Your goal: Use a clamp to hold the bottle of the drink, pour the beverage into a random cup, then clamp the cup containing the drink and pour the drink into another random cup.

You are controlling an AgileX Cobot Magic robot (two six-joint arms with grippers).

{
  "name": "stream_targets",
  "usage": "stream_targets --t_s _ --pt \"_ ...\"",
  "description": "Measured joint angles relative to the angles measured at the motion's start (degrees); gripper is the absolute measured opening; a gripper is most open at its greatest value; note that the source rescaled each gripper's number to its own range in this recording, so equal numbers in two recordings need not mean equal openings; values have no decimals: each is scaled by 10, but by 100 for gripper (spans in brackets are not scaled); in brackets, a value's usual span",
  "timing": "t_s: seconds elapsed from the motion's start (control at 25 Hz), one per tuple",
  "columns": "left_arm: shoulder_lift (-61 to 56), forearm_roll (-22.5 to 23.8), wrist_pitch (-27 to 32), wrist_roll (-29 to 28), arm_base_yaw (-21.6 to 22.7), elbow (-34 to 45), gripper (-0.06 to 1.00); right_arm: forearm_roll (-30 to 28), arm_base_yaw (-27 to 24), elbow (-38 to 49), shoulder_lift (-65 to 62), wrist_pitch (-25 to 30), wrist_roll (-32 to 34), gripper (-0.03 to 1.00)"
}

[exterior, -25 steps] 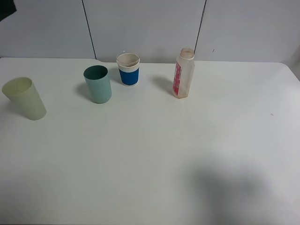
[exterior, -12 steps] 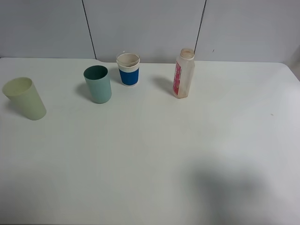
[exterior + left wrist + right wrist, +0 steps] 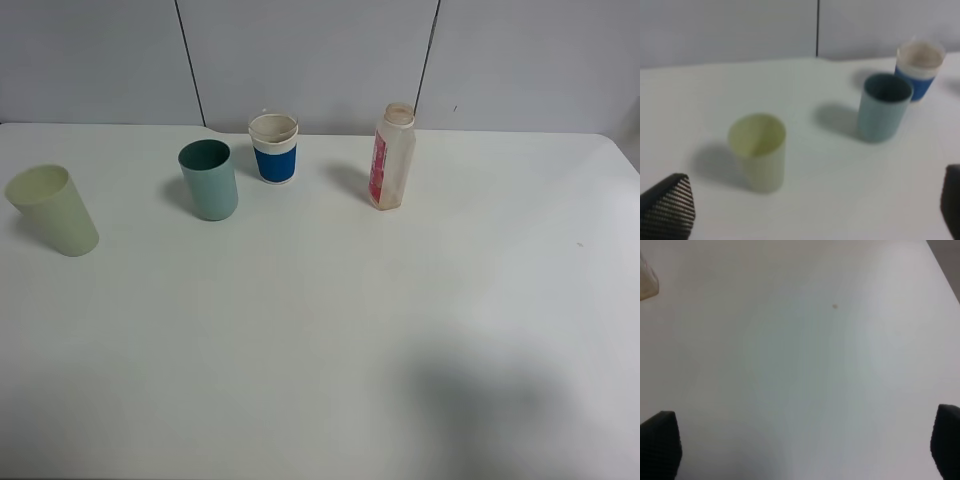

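Bottle (image 3: 391,157): stood upright near the far edge of the table (image 3: 330,330), right of the middle, cap off, pink-red label facing the cups; nothing touched it. In the right wrist view only a blurred corner of its base showed.
Drink: too little visible through the clear plastic to tell where it lay.
Teal cup (image 3: 210,180): upright, toward the far left part of the table, just in front and to the left of the blue-banded cup; dark inside, contents not visible.
Blue-banded cup (image 3: 273,148): upright close to the far edge, between the teal cup and the bottle, apart from both; beige rim, inside looked pale.
Yellow-green cup (image 3: 52,210): upright near the left edge, well apart from the teal cup and nearer the front than the other two.
Left gripper (image 3: 805,212): jaws spread wide, only the two dark tips showing at the sides of the wrist view; held nothing, and hung above the table on the near side of the yellow-green cup.
Right gripper (image 3: 800,450): jaws spread wide, two dark tips at the sides of its view; held nothing, over bare table toward the right edge.
Table: white, with a soft shadow near the front edge, right of the middle.
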Motion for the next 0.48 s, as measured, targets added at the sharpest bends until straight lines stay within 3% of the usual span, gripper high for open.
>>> stream_targets --t_s 0.48 --pt "-29 -16 149 -6 0 -21 100 0 0 0 0 0 0 100"
